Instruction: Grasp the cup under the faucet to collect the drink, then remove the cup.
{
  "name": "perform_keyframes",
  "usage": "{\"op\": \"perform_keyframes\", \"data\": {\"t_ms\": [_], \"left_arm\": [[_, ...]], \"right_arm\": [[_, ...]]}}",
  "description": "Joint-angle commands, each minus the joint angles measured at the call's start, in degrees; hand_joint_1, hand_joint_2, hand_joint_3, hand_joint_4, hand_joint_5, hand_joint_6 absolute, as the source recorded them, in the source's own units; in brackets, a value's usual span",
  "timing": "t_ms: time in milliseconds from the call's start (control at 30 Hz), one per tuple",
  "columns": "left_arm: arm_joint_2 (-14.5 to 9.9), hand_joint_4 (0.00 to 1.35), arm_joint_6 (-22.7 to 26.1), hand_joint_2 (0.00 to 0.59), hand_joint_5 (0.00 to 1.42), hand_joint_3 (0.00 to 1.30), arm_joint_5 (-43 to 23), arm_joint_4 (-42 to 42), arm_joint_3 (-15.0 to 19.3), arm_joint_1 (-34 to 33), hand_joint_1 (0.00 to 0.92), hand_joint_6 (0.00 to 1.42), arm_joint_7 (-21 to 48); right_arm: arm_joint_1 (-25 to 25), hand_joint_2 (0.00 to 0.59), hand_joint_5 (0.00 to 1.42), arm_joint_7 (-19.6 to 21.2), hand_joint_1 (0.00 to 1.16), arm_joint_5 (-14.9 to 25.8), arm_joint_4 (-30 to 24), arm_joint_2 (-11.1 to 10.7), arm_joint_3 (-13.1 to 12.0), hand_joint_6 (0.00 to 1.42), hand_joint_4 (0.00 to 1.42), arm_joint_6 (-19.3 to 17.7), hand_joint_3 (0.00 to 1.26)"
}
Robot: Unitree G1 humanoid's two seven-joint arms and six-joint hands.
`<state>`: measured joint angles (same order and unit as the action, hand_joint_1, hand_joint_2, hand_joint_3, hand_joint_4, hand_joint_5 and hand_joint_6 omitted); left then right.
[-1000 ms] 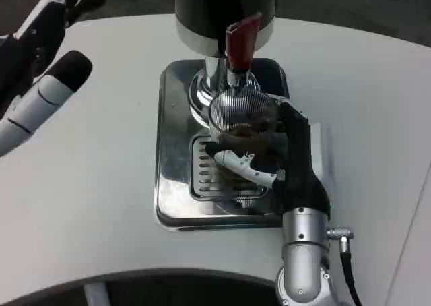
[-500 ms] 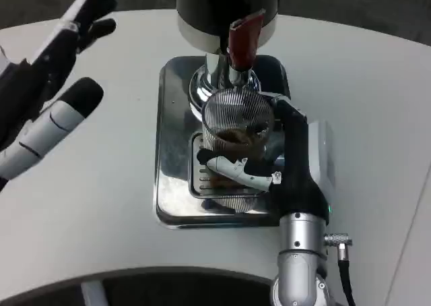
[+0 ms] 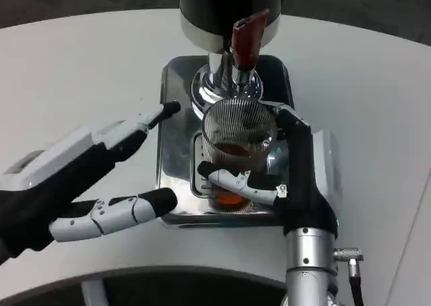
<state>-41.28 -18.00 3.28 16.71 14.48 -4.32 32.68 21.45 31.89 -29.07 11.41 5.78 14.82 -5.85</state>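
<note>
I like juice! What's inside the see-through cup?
The cup holds a brown drink near the bottom. The right hand grips the cup, and its fingers cover part of the lower side, so the exact level is hidden.

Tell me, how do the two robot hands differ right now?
The right robot hand grips the ribbed clear cup under the faucet; the left robot hand holds nothing. The right one's fingers wrap round the cup, while the left one's fingers are stretched out and apart, pointing toward the metal tray. Both are black and white.
</note>
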Motion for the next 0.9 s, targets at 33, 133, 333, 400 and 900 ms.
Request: {"op": "perform_keyframes", "data": {"t_ms": [33, 133, 333, 400, 900], "left_arm": [[-1.99, 0.00, 1.67, 0.143, 0.00, 0.00, 3.95, 3.10, -1.61, 2.34, 0.000, 0.00, 0.83], [-2.00, 0.00, 2.07, 0.139, 0.00, 0.00, 6.81, 5.22, -1.88, 4.11, 0.000, 0.00, -0.10], [-0.77, 0.00, 0.74, 0.125, 0.00, 0.00, 9.95, 8.41, -1.36, 8.11, 0.000, 0.00, -1.83], [-0.53, 0.00, -0.14, 0.121, 0.00, 0.00, 10.99, 9.47, -1.05, 9.74, 0.000, 0.00, -2.60], [-0.80, 0.00, -8.65, 0.100, 0.00, 0.00, 14.70, 11.67, 1.00, 18.72, 0.000, 0.00, -4.88]], "right_arm": [[-2.35, 0.079, 0.97, -1.69, 1.13, -0.39, -5.21, 0.25, 0.36, 1.32, 0.91, 0.37, 0.70], [-3.76, 0.079, 0.97, -3.74, 1.13, -0.19, -8.11, -0.59, 0.17, 1.32, 0.91, 0.90, 0.70], [-6.71, 0.079, 0.98, -6.58, 1.13, 0.09, -12.86, -1.19, -0.42, 1.34, 0.91, 1.96, 0.70], [-8.11, 0.079, 0.99, -7.55, 1.13, 0.07, -14.69, -1.58, -0.40, 1.34, 0.92, 2.28, 0.70], [-16.93, 0.079, 1.00, -15.53, 1.13, 0.15, -28.39, -3.41, -0.19, 1.33, 0.94, 3.62, 0.71]]}}
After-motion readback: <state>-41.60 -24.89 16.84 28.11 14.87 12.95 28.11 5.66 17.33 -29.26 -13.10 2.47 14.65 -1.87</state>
